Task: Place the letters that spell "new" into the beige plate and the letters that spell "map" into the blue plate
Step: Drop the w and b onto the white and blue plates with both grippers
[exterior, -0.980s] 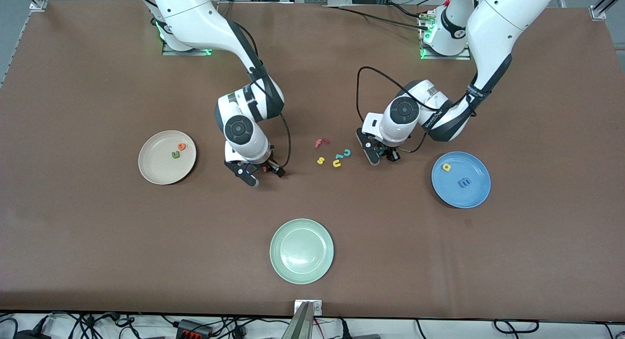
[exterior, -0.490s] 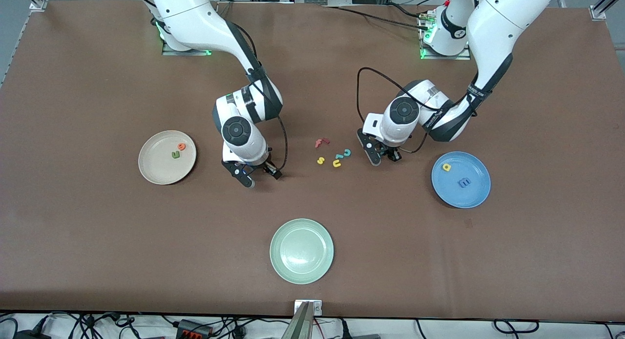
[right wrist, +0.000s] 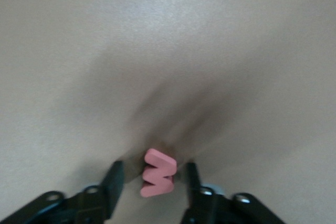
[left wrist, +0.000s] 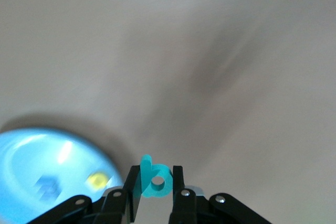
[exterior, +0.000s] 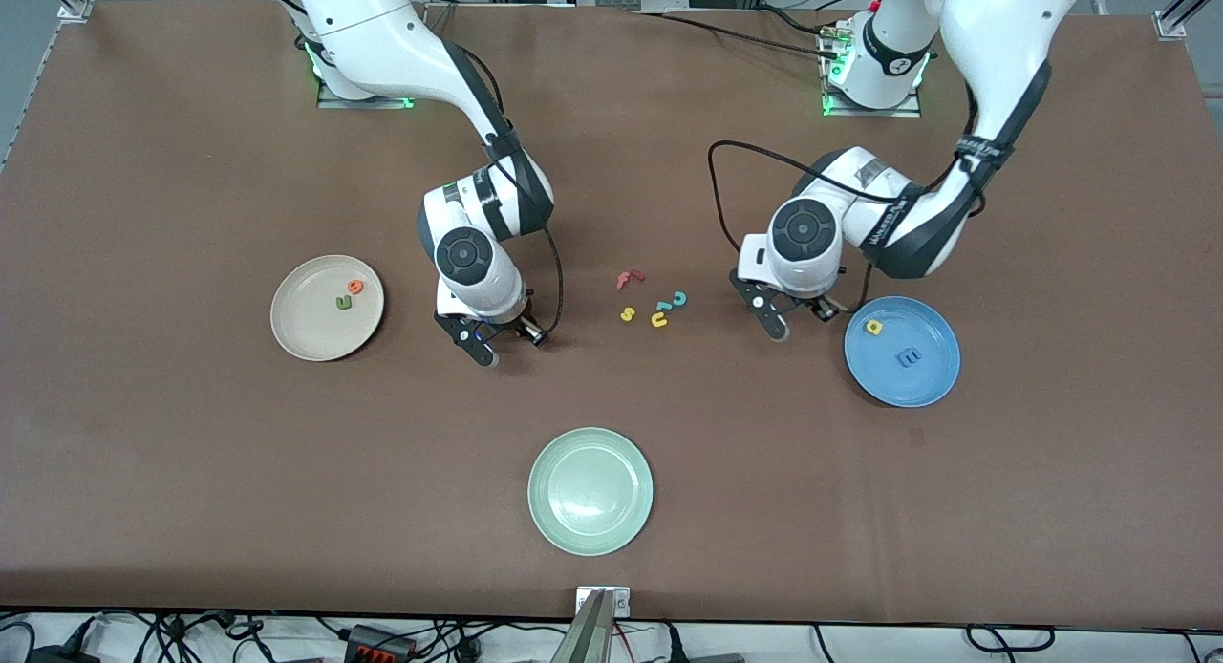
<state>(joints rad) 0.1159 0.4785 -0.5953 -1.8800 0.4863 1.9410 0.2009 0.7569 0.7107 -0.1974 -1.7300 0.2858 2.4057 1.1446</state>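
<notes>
From the front I count three round plates: beige plate [exterior: 327, 308] holding two foam letters, blue plate [exterior: 902, 351] holding two, one green plate [exterior: 590, 491]. My left wrist view shows the left gripper [left wrist: 156, 190] clamped on the teal letter [left wrist: 155, 179], stem upright. In the right wrist view, the right gripper [right wrist: 152, 181] straddles the pink w [right wrist: 158, 172], fingers not touching it.
</notes>
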